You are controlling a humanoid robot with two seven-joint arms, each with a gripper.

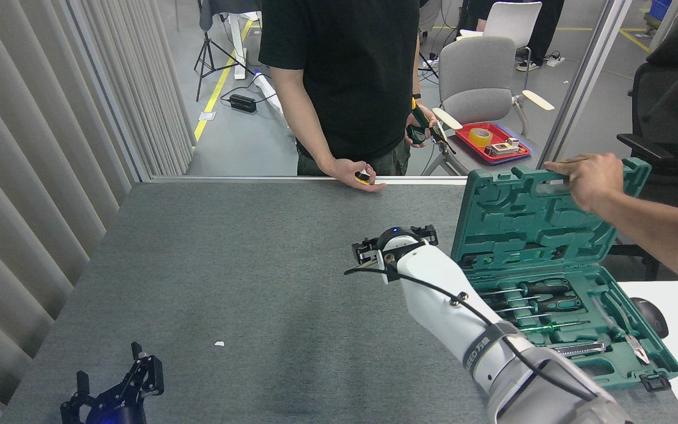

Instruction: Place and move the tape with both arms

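The right gripper (395, 247) hangs over the grey table (245, 265), seen end-on; its jaws are apart. The left gripper (116, 393), at 7 o'clock, spreads its fingers wide, empty. The only tape (480, 137) visible lies in a red tray (507, 154) at 1 o'clock, beyond the table. A hand (589, 176) holds the green toolbox (542, 259) lid just beside the right arm; a swing there risks striking it.

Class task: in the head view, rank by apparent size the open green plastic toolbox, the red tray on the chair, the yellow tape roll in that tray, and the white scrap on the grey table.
1. Open green plastic toolbox
2. Red tray
3. Yellow tape roll
4. White scrap

The tray and roll sit farther away, so they look smaller than they are.
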